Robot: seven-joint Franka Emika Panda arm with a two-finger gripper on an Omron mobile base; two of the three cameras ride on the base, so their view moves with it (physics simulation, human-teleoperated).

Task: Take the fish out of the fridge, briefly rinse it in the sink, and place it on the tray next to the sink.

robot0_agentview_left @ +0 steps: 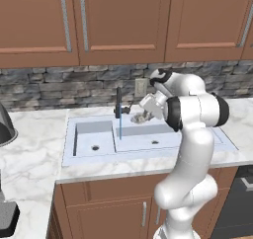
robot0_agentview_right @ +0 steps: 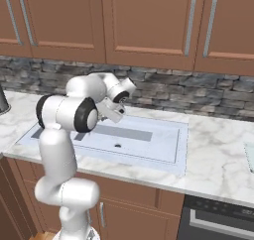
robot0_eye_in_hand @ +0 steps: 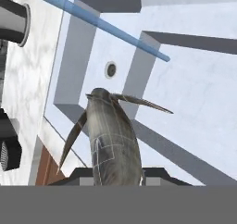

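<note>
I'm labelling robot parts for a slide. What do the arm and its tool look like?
The arm is glossy white, built of rounded tubular links with black bands at the joints. No cables or markings show. The tool has a pale grey-white body; the hand view shows two small dark fingertips.

The fish (robot0_eye_in_hand: 113,140), in the gripper (robot0_eye_in_hand: 118,177), hangs above the sink (robot0_agentview_left: 148,143), right of its faucet (robot0_agentview_left: 119,104)

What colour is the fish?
Greyish tan-brown fish, clearest in the hand view.

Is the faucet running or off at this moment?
Running: a thin blue stream drops from the faucet into the sink, beside the fish held in the gripper.
</note>
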